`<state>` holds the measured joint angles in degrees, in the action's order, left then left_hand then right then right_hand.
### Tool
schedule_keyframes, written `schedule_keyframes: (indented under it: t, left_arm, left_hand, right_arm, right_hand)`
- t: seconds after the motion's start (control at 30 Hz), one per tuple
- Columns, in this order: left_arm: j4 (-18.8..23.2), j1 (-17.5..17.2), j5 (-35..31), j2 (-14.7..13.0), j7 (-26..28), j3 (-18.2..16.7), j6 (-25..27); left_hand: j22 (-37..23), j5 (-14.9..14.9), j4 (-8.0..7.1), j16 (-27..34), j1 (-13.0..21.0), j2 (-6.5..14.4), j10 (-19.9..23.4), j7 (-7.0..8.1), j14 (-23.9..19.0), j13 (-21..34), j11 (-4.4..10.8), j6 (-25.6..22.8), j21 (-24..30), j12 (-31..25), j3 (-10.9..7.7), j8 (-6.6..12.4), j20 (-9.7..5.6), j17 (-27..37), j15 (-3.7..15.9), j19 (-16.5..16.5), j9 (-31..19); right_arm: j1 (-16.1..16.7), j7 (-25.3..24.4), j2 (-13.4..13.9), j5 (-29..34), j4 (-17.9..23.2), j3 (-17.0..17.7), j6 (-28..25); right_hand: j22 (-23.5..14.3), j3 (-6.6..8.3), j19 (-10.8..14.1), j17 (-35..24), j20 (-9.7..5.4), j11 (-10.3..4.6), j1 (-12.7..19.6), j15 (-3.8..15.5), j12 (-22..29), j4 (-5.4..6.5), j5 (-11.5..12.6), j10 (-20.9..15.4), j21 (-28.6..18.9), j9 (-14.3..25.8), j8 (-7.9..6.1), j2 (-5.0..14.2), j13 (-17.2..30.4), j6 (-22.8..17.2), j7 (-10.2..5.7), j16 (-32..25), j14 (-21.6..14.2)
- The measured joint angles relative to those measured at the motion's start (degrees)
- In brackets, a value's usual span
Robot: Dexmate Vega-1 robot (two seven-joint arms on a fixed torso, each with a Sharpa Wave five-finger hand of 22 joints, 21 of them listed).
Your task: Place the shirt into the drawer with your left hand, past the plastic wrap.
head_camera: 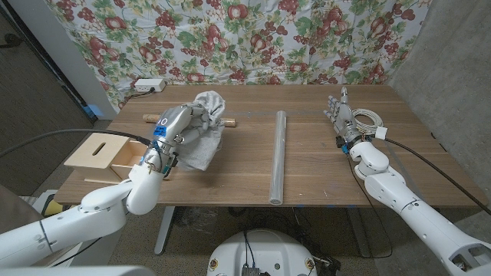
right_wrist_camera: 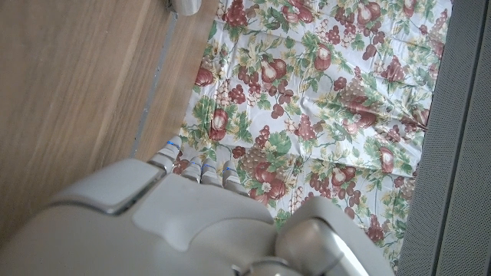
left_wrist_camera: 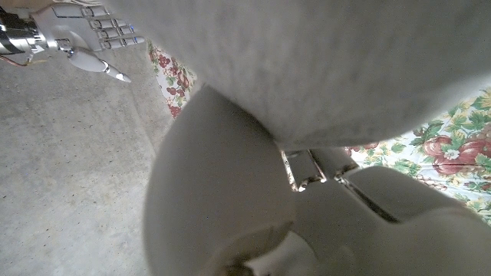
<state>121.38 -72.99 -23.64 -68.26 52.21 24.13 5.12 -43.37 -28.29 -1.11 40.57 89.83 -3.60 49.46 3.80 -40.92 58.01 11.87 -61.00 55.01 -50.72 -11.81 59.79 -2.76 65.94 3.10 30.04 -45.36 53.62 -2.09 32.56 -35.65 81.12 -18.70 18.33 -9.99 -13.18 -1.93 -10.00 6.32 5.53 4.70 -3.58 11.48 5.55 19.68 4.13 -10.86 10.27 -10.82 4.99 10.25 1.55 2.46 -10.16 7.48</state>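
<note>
Left hand grasping grey shirt, left of plastic wrap. Soft, light, droopy; better bunched at middle. Right hand released, fingers apart.

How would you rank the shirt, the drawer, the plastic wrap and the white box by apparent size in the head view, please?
1. Shirt, bunched in the left hand.
2. Drawer, close behind; partly hidden, so unsure.
3. Plastic wrap: longest, but thin.
4. White box, farthest back.
</note>
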Motion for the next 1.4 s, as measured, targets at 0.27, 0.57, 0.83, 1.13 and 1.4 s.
schedule_keyframes:
  t: [0.27, 0.57, 0.83, 1.13, 1.4]
  left_arm:
    - [1.58, -2.69, 0.64, -1.07, 1.51, -2.28, 3.26]
    - [3.13, -5.69, 1.23, -1.80, 2.46, -4.86, 6.46]
    - [5.03, -12.14, 0.80, -2.46, 3.10, -10.60, 8.48]
    - [6.62, -18.11, -1.14, -0.73, 3.14, -16.12, 10.59]
    - [7.22, -21.19, -3.31, 1.39, 1.66, -19.80, 11.41]
  left_hand:
    - [0.18, 0.03, 0.00, -0.10, -0.16, -0.16, -0.01, 0.00, -0.11, -0.03, 0.00, 0.00, 0.00, 0.15, 0.00, 0.00, 0.02, -0.02, 0.11, 0.15, 0.10]
    - [0.42, 0.34, 0.72, -0.13, -0.35, -0.35, -0.01, 0.00, -0.29, -0.07, 0.00, 0.00, 0.20, 0.15, -1.16, 0.40, 0.08, 0.11, 0.29, 0.48, 0.52]
    - [0.41, 0.44, 0.72, -0.22, -0.34, -0.34, -0.01, 0.00, -0.29, -0.09, 0.00, 0.00, 0.20, 0.16, -1.17, 0.40, 0.08, -0.15, 0.29, 0.49, 0.74]
    - [0.66, 0.70, 0.72, -0.24, -0.34, -0.34, -0.01, 0.00, -0.40, -0.03, 0.00, 0.01, 0.20, 0.15, -1.17, 0.66, 0.08, -0.20, 0.18, 0.50, 1.04]
    - [0.73, 0.88, 0.72, -0.32, -0.34, -0.34, -0.02, 0.00, -0.50, -0.20, -0.01, 0.01, 0.20, -0.02, -1.17, 0.66, 0.08, -0.40, 0.09, 0.51, 1.31]
  right_arm:
    - [-0.28, 0.10, 0.07, 0.04, -0.02, 0.00, -0.06]
    - [-0.29, 0.25, 0.49, 0.06, 0.03, 0.09, -0.19]
    - [-0.38, 0.43, 0.73, 0.06, 0.18, 0.09, -0.99]
    - [-0.70, 0.46, 0.68, 0.06, 0.19, -0.15, -1.43]
    - [-1.24, 0.70, 0.37, 0.10, -0.24, -0.68, -1.79]
  right_hand:
    - [0.00, 0.00, 0.00, 0.00, 0.01, 0.00, 0.00, 0.00, 0.00, 0.00, 0.00, 0.00, 0.00, 0.00, 0.00, 0.00, 0.00, 0.00, 0.00, 0.00, 0.00]
    - [0.00, 0.09, 0.00, 0.00, 0.01, 0.00, 0.00, -0.01, 0.00, 0.09, 0.00, 0.00, 0.00, 0.00, 0.00, 0.00, 0.00, 0.00, 0.00, 0.00, 0.00]
    - [0.00, 0.24, 0.00, 0.00, 0.02, 0.00, 0.00, -0.01, 0.00, 0.24, 0.00, 0.00, 0.00, 0.00, 0.00, 0.00, 0.00, 0.00, 0.00, 0.00, 0.00]
    - [0.00, 0.24, 0.00, 0.00, 0.02, 0.00, 0.00, -0.01, 0.00, 0.24, 0.00, 0.00, 0.00, 0.00, 0.00, 0.00, 0.00, 0.00, 0.00, 0.00, 0.00]
    - [0.00, 0.41, -0.01, 0.00, 0.02, 0.00, 0.00, -0.01, 0.00, 0.06, 0.00, 0.00, 0.00, 0.00, 0.00, 0.00, 0.00, 0.00, 0.00, 0.00, 0.00]
